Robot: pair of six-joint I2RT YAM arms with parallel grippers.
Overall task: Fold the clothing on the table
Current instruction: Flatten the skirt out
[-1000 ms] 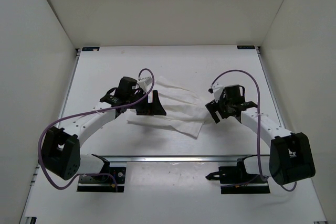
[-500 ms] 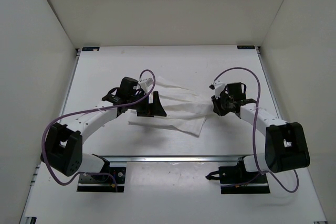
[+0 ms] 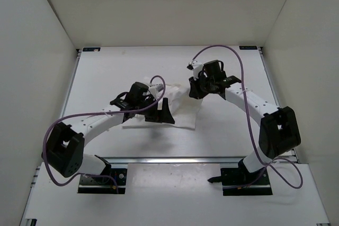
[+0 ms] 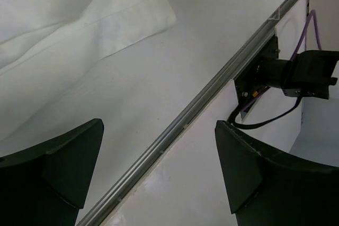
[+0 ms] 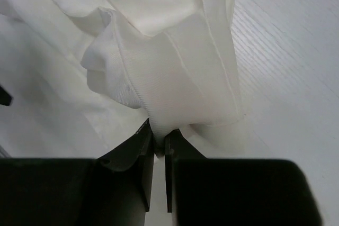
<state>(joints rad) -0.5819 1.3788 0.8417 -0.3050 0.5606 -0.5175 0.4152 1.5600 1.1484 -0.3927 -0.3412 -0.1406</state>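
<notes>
One fold begun — most remains.
The right tool [image 5: 159, 137] clenches the clothing [image 5: 175, 72] by a bunched edge; the left tool [image 4: 158, 146] hangs released over it.

Right tool [image 3: 195, 92] at clothing [image 3: 180, 116] far edge; left tool [image 3: 159, 114] over it.

A robotics lab cell: white table [image 3: 100, 72] boxed by plain white walls [image 3: 159, 3], two cabled robot arms [image 3: 94, 123] fixed beside its metal rail [image 3: 175, 159].

free: table [image 3: 106, 72] bare at far left and back | obstacle: clothing [image 5: 169, 78] heaped at centre
</notes>
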